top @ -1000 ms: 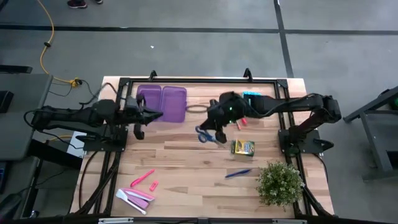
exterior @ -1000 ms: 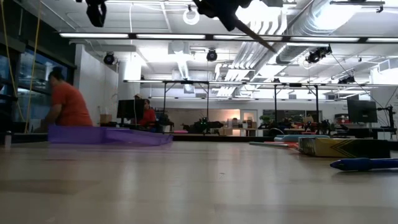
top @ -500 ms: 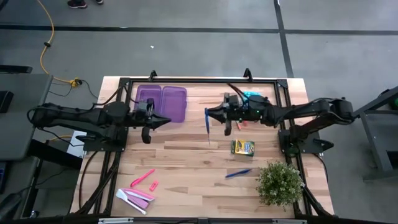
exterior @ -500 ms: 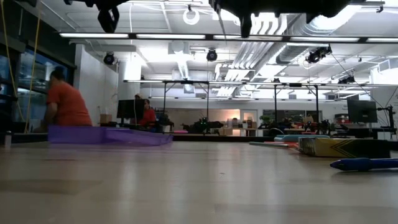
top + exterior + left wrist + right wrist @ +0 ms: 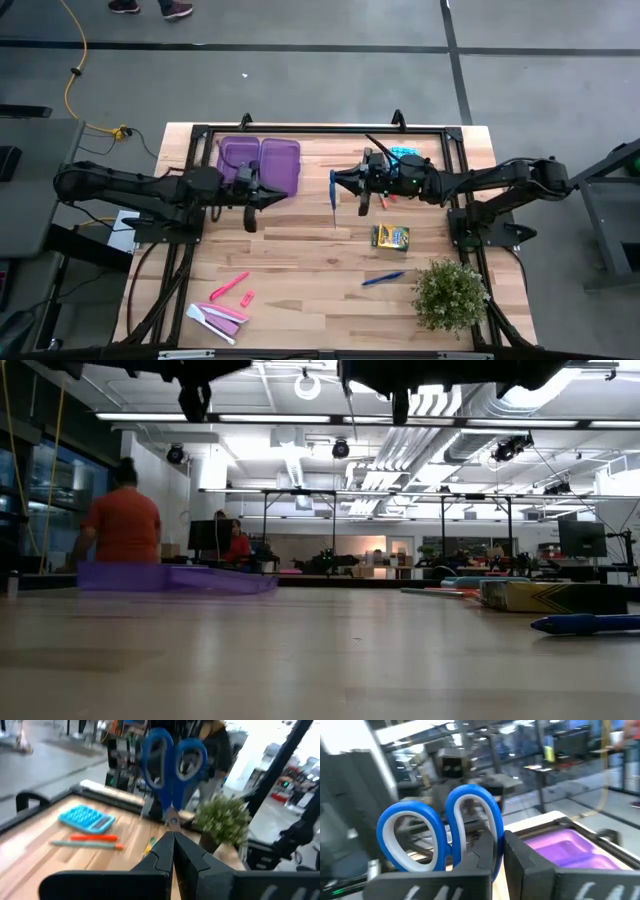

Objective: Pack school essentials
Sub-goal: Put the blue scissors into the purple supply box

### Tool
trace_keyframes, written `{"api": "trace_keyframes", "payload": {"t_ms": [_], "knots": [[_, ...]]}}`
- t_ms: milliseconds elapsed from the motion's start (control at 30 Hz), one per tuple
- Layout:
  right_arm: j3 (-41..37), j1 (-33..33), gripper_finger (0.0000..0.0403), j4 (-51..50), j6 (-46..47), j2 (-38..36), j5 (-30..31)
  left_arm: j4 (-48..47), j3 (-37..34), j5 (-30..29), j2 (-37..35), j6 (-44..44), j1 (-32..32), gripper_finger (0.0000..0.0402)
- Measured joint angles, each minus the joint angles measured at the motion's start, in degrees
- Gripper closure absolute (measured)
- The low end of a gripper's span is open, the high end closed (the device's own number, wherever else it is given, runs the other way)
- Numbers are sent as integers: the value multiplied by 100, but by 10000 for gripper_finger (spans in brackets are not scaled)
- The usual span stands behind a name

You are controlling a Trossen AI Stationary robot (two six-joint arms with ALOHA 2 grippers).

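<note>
My right gripper is shut on the blue-handled scissors, held high above the table's middle and seen edge-on from above. In the right wrist view its loops stand above my fingers. My left gripper is shut and empty; it points at the scissors from their left, a gap away. On the table lie the crayon box, blue pen, red and green pencils, pink marker and small pink piece. The open purple case sits far left. My right gripper pinches the scissors between its two fingers at one of the handle loops. The fingers come level from the table's right. The scissors are lifted clear of the table, loops uppermost, blades below them.
A blue calculator lies by the far edge. The bushy plant stands at the near right corner. A pink and white packet lies near left. The black frame borders the table. People move in the room behind.
My right gripper has drawn back toward the table's far right and turned at the wrist, so the scissors went from lying flat in the hold to edge-on. My left gripper has moved steadily toward the table's right, closer to the scissors.
</note>
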Motion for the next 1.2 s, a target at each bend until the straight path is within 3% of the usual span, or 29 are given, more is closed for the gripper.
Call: {"api": "trace_keyframes", "payload": {"t_ms": [100, 267, 467, 633, 933, 1200], "knots": [[111, 32, 403, -351, 67, 125, 600, 41, 270, -101, 498, -110, 0, 401], [932, 215, 403, -1862, -223, 459, 1683, 12, 689, -526, 1128, -108, 0, 401], [1681, 315, 403, -3086, -489, 638, 2408, -49, 821, -1098, 1261, -344, 2, 386], [1718, 315, 403, -3108, -487, 638, 2809, 125, 819, -1162, 1259, -484, 2, 335], [1722, 393, 403, -2551, -357, 860, 3104, 625, 820, -1264, 1612, -783, 13, 200], [1722, 457, 403, -2521, -231, 948, 3368, 1086, 817, -2195, 2018, -642, 11, 170]]}}
